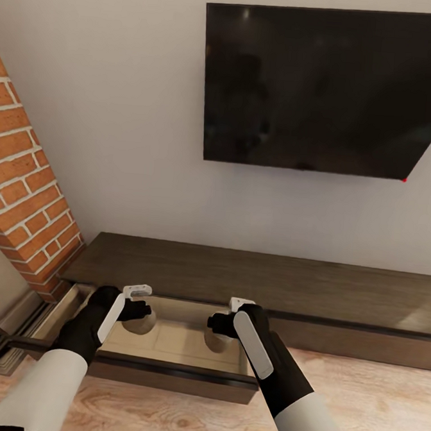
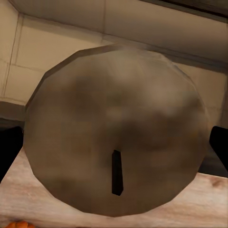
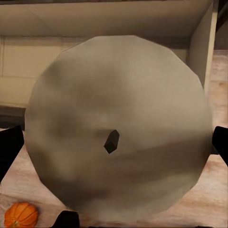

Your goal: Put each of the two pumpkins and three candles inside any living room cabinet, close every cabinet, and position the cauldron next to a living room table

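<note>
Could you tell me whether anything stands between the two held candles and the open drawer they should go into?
Nothing visible does. The left gripper holds one candle and the right gripper another candle directly over the open drawer of the cabinet; its pale floor beneath looks bare.

Readable text: none in any of the three views.
Large black flat screen on the pale wall (image 1: 327, 88): blank dark glass, no logo or lettering to be made out; a tiny red dot sits at its lower right corner, not a character.
Long low dark brown wooden console (image 1: 249, 279): plain wood top and fronts, no label, brand or number.
Open drawer lined in pale beige (image 1: 168, 341): bare panels, nothing written.
Red brick fireplace column (image 1: 24, 196): only brick and mortar lines, no sign.
Round cream-beige candle ends (image 2: 114, 137) (image 3: 118, 128): blurred mottled faces with a dark wick, no print.
</note>
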`<state>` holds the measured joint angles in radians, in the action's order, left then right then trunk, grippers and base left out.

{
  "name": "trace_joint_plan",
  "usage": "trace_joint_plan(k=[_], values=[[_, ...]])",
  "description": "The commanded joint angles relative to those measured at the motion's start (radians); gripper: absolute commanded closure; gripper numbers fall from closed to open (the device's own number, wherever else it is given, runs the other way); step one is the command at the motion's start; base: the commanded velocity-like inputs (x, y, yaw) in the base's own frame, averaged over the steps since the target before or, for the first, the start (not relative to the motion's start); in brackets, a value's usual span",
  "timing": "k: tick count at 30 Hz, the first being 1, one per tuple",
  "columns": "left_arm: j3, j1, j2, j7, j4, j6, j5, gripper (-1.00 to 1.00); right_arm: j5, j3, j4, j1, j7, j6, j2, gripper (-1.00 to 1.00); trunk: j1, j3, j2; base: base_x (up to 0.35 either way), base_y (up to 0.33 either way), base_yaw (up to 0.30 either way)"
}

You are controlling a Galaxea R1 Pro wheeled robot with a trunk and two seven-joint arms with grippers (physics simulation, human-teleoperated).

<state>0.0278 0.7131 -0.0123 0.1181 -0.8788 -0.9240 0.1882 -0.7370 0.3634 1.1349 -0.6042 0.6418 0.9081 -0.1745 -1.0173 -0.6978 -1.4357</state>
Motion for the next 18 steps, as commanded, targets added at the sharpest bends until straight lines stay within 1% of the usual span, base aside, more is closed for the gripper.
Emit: trace_joint_plan(k=[1,3,6,8,12,14,15,16,18], values=[[0.0,0.0,0.0,0.0,0.018,0.014,0.0,1.0,-0.001,0.0,-0.001,0.003,0.0,-0.008,0.0,1.0,-0.004,-0.003,-0.007,0.0,0.0,0.0],[0.001,0.0,0.0,-0.001,0.046,0.029,-0.001,1.0,-0.001,0.0,-0.002,0.006,-0.001,-0.017,0.0,1.0,-0.012,-0.009,-0.021,0.0,0.0,0.0],[0.001,0.0,0.0,-0.001,0.063,0.048,-0.001,1.0,0.0,0.002,-0.003,0.01,-0.002,-0.021,0.0,1.0,-0.023,-0.019,-0.042,0.0,0.0,0.0],[0.001,0.0,0.0,0.0,0.066,0.054,-0.001,1.0,0.002,0.013,-0.012,0.011,-0.002,-0.023,0.0,1.0,-0.031,-0.025,-0.056,0.0,0.0,0.0],[0.001,0.0,0.001,0.0,0.068,0.056,-0.001,1.0,0.006,0.048,-0.032,0.011,-0.002,-0.03,0.0,1.0,-0.046,-0.038,-0.084,0.0,0.0,0.0],[0.001,0.0,0.001,0.0,0.069,0.057,-0.001,1.0,0.006,0.074,-0.035,0.011,-0.001,-0.064,0.0,1.0,-0.054,-0.044,-0.098,0.0,0.0,0.0],[0.001,0.0,0.002,0.0,0.069,0.057,-0.001,1.0,0.006,0.08,-0.035,0.011,0.0,-0.07,0.0,1.0,-0.058,-0.047,-0.105,0.0,0.0,0.0],[0.001,0.0,0.002,0.0,0.069,0.057,-0.002,1.0,0.004,0.101,-0.036,0.011,0.0,-0.084,0.0,1.0,-0.061,-0.05,-0.112,0.0,0.0,0.0],[0.0,0.0,0.002,0.0,0.069,0.056,-0.002,1.0,0.003,0.117,-0.036,0.011,0.0,-0.094,0.0,1.0,-0.069,-0.056,-0.126,0.0,0.0,0.0]])
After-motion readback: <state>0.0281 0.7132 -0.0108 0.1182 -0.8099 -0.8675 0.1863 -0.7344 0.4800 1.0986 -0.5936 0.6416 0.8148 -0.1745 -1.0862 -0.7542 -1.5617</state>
